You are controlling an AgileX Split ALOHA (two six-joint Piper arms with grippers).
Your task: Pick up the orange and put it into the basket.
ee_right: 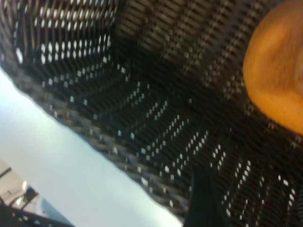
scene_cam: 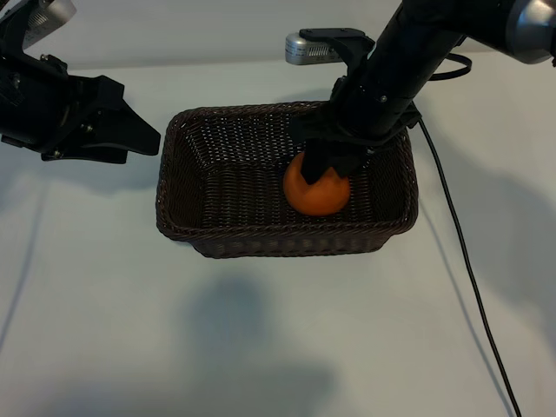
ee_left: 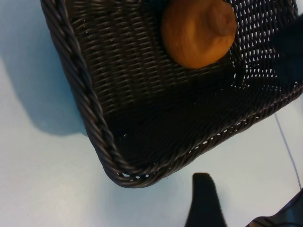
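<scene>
Right of centre in the exterior view, down on the woven floor of the basket (scene_cam: pixel 287 248), can make out the orange (scene_cam: pixel 317 198), lying well inside the braided rim and nearer the right-hand wall than the left. Directly above it, see the right gripper (scene_cam: pixel 330 169), reaching steeply down from the upper right of the frame, with one dark finger crossing the top of the fruit. Judging by the left wrist view, no clamp on the orange (ee_left: pixel 196 33): bare skin and knobby bump on show, with nothing pressing on it and only a dark mass off at the right edge. Same reading from the right wrist view, with the orange (ee_right: pixel 279 71) off at the right edge and a single finger (ee_right: pixel 203 198) low in the frame, clear of it; so jaws taken as apart, with nothing held. At the upper left of the exterior view, find the left gripper (scene_cam: pixel 130 139) parked outside the basket over the counter (scene_cam: pixel 261 347), jaws apart and empty, pointing toward the near corner of the basket (ee_left: pixel 90 109). As for progress: pick-up and carry look done, fruit delivered and apparently let go. Left to do, at most: lifting the right arm out of the basket without nudging the orange, then clearing away
</scene>
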